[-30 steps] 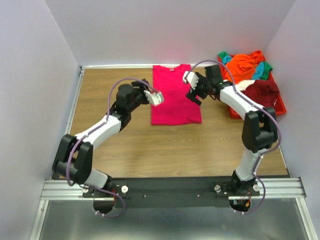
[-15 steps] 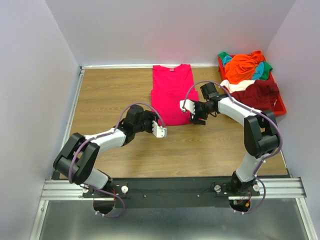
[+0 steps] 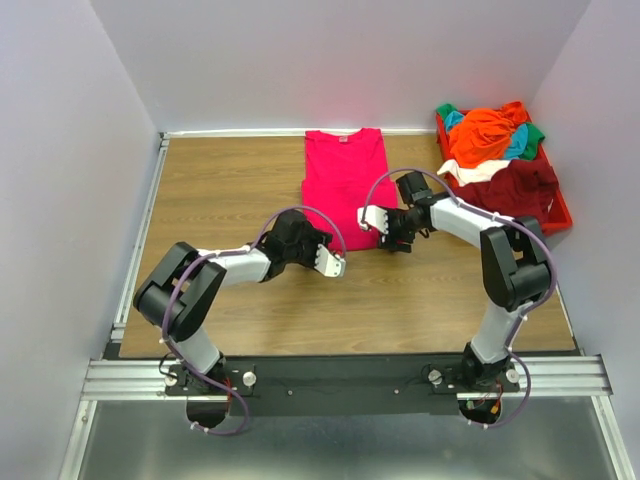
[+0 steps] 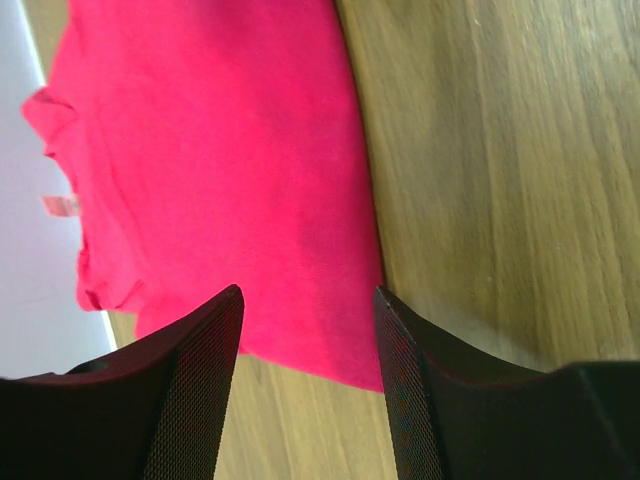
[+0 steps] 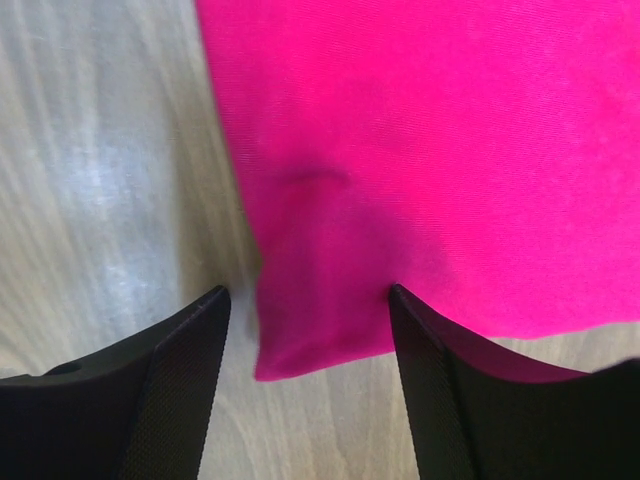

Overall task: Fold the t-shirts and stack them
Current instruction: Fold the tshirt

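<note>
From the top, the pink shirt point(image 3: 343, 185) lies flat on the table point(image 3: 220, 180), at the far middle. The left gripper point(image 3: 331, 263) is just by its near edge. The right gripper point(image 3: 377, 222) is at its near right corner. More shirts point(image 3: 490, 140) are heaped in the bin point(image 3: 560, 215) on the right.

Left wrist: the fingers point(image 4: 190, 390) are spread, with a shirt corner between them.

Right wrist: the fingers point(image 5: 175, 380) are spread too, around the other corner. They may touch the cloth, but I cannot tell.

A red bin point(image 3: 560, 217) sits at the wooden table's point(image 3: 230, 180) far right.
</note>
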Robot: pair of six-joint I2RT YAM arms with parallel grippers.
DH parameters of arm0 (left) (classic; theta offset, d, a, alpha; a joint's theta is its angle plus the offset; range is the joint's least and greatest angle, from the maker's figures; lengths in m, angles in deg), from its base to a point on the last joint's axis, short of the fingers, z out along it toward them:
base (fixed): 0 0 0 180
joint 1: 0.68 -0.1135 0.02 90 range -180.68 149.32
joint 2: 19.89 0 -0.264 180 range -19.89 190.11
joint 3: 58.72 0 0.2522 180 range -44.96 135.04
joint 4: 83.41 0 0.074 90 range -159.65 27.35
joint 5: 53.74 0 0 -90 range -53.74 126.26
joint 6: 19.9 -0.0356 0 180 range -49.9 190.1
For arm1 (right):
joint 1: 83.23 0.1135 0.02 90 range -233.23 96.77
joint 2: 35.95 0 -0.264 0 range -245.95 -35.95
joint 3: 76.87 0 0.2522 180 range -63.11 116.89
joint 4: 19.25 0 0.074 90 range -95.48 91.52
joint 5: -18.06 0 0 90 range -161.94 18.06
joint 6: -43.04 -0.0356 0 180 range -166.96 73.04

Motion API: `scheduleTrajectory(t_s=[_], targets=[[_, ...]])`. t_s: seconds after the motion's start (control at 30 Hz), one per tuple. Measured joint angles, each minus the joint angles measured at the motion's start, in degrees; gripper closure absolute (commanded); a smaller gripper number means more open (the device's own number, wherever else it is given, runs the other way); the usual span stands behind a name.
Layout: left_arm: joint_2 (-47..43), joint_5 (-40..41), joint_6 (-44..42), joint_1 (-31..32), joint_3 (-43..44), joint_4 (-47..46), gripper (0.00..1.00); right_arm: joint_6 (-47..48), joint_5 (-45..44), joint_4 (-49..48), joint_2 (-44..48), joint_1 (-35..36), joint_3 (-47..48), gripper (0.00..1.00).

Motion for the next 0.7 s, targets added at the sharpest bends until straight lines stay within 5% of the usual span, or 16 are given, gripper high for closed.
scheduleTrajectory(t_s=[0.5,0.7], targets=[[4.74,4.70,-1.79,0.37,3.30,1.44,0.38,-1.97,-1.05,-3.21,-1.31,0.26,0.85,0.44],[6.67,7.19,-0.46,0.37,5.05,2.21,0.65,-1.84,-1.29,-3.58,-1.40,0.26,0.79,0.55]])
